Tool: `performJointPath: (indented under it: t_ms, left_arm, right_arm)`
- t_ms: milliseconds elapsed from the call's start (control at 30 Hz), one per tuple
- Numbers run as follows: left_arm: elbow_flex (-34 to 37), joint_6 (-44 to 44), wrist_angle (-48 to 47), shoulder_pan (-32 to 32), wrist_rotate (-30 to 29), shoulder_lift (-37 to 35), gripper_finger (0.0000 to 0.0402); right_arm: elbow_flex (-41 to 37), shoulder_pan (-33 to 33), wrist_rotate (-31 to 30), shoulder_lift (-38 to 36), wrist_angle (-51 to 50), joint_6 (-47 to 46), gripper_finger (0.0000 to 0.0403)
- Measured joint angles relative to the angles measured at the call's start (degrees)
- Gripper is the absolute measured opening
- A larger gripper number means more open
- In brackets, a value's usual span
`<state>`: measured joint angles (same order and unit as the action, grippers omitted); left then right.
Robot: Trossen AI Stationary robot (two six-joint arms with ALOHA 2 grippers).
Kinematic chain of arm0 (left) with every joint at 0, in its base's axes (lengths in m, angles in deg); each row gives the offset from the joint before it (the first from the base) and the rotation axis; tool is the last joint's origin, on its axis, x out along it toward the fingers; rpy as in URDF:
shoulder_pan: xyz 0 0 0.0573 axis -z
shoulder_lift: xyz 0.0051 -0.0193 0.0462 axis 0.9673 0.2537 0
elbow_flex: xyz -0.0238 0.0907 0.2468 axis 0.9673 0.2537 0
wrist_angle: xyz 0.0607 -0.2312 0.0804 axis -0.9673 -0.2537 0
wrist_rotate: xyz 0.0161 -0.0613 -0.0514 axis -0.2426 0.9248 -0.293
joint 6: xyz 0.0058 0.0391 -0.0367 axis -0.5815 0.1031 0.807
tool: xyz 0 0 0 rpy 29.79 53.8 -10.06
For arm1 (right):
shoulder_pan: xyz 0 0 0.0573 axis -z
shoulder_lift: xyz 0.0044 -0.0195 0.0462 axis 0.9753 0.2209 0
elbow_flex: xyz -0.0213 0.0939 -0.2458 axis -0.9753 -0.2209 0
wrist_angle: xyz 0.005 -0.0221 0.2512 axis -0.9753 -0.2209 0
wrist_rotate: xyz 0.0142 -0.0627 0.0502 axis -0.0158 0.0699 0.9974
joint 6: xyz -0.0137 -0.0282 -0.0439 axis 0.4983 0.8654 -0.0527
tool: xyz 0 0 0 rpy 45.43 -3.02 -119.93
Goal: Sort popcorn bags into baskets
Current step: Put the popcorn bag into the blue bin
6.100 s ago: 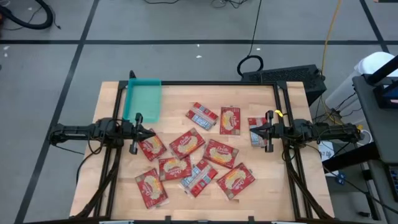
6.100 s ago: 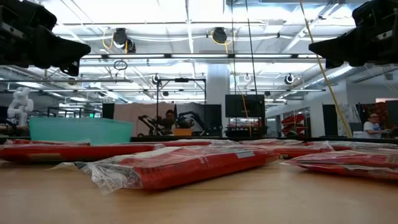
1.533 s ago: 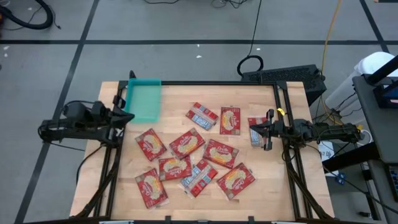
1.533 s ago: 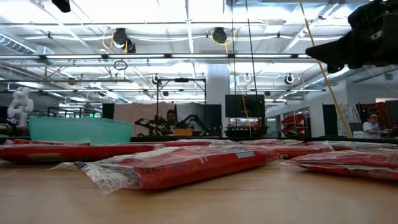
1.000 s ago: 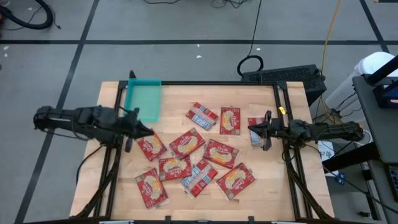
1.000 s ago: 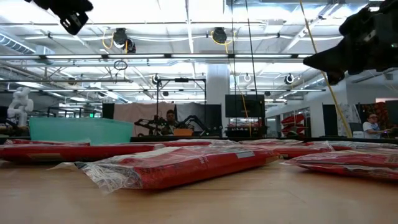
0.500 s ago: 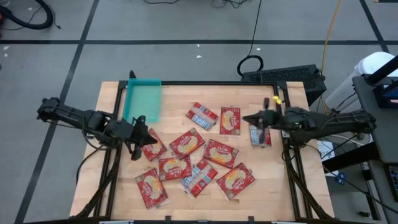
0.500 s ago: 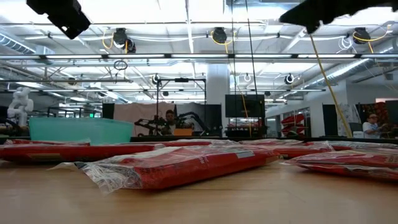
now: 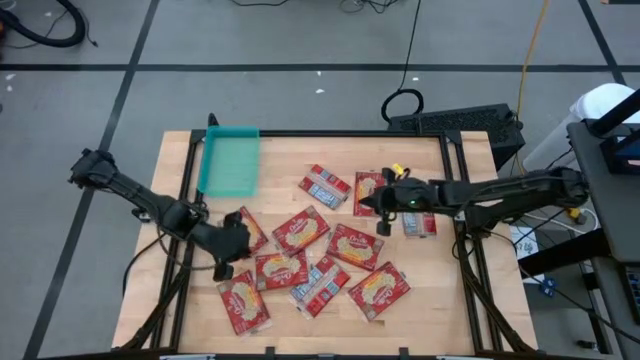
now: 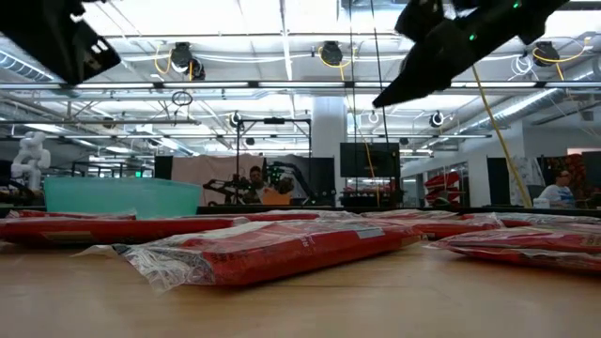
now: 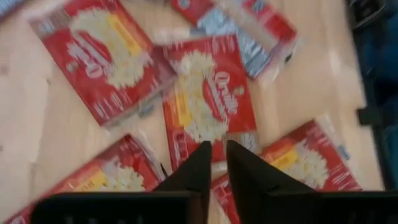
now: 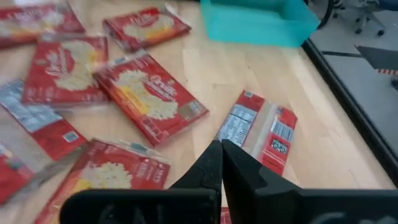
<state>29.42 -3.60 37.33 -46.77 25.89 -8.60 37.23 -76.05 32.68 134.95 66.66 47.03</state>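
Right now my left gripper (image 9: 228, 250) hangs over the popcorn bags (image 9: 301, 231) scattered mid-table, jaws only a sliver apart and holding nothing; my right gripper (image 9: 379, 207) is clenched, empty, above the far bags. The teal basket (image 9: 230, 160) sits empty at the far-left corner. Risk: overlapping bags (slippery film) could let two lift together, or none.

left gripper (image 9: 231, 243) raised, slightly parted, empty | right gripper (image 9: 379, 207) raised, closed, empty | both arms extended inward
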Motion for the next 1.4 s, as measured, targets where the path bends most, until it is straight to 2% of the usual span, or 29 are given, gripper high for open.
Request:
performJointPath:
  t_ms: [200, 300, 400, 633, 767, 933, 1067, 1200, 1400]
  left_arm:
    - [0.0, -0.18, -0.97, 3.64, -2.74, 7.81, 0.0161]
    - [0.0, 0.0, -4.2, 5.34, -3.76, 11.93, 0.0193]
    - [0.02, 0.38, -7.2, 6.99, -5.51, 15.89, 0.021]
    - [0.07, 4.72, -7.74, 8.82, -5.53, 23.63, 0.0235]
    - [0.11, 5.03, -7.55, 9.91, -5.54, 25.81, 0.0259]
    - [0.12, 5.59, -8.06, 10.81, -7.82, 26.07, 0.0286]
    - [0.25, 5.89, -10.6, 11.59, -10.51, 26.07, 0.029]
    - [1.54, 4.6, -9.93, 11.74, -12.34, 26.07, 0.0275]
    - [7.62, -0.55, -0.93, 11.83, -13.66, 25.53, 0.0233]
  right_arm:
    - [0.0, 1.38, 1.34, 4.65, 3.88, 2.04, 0.0]
    - [0.0, 1.44, 1.34, 5.65, 4.97, 2.76, 0.0]
    - [0.0, 1.42, 1.42, 6.04, 6.17, 2.88, 0.0]
    - [0.0, 1.41, 1.72, 6.04, 6.08, 1.74, 0.0]
    - [-0.85, 1.35, 3.39, 6.04, 6.12, 1.34, 0.0]
    - [-2.37, 1.35, 2.71, 6.04, 6.12, 1.42, 0.0]
    - [-3.13, 1.35, 2.65, 6.04, 6.78, 2.18, 0.0]
    - [-4.93, 1.35, 2.6, 6.04, 12.42, 2.39, 0.0]
    - [-10.49, 1.34, 2.66, 6.04, 26.34, 3.62, 0.0]
